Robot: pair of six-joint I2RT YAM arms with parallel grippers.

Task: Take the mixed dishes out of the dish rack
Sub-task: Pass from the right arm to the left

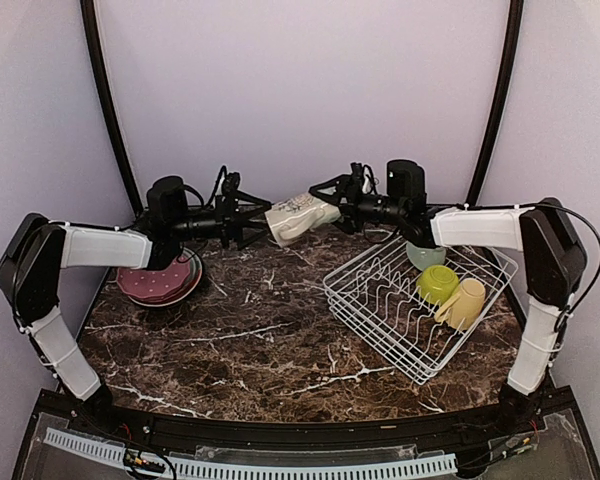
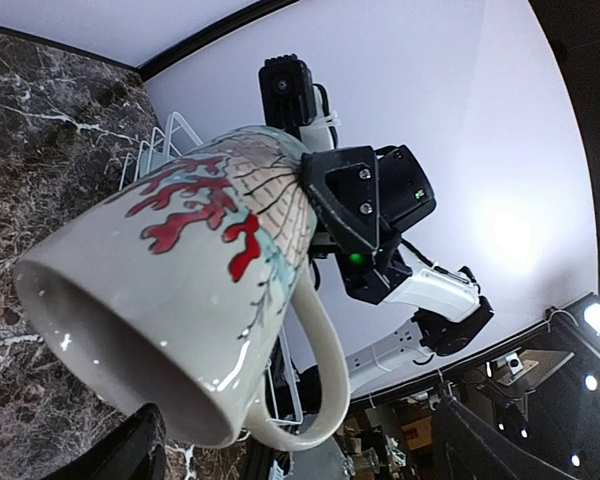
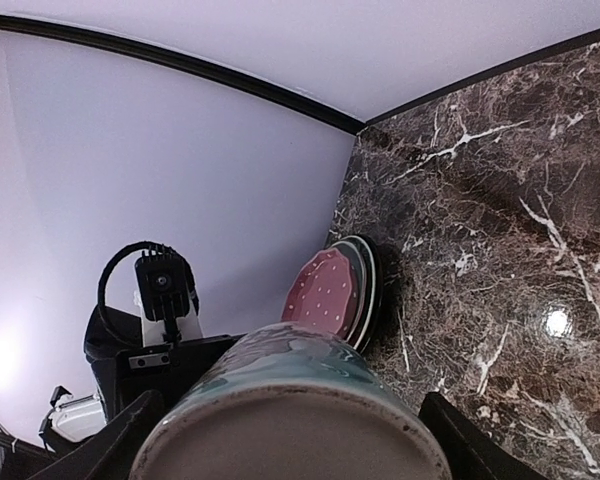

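The cream-grey ceramic mug with a red coral pattern (image 1: 300,218) hangs sideways in the air over the back of the dark brown, white-veined marble tabletop (image 1: 260,335). Its base is clamped in the right gripper (image 1: 332,212). The left gripper (image 1: 252,222) faces the mug's mouth, jaws spread wide and closed on nothing. The white wire dish rack (image 1: 380,315) sits to the right and the stack of round plates (image 1: 160,282) to the left. Pale lilac walls (image 1: 300,90) enclose the table.

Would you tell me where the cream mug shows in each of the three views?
Top external: mug at centre back, left of the rack.
Left wrist: mug fills the left and middle, mouth toward the camera.
Right wrist: mug at bottom centre, base toward the camera.
Shared landmark: the marble table.
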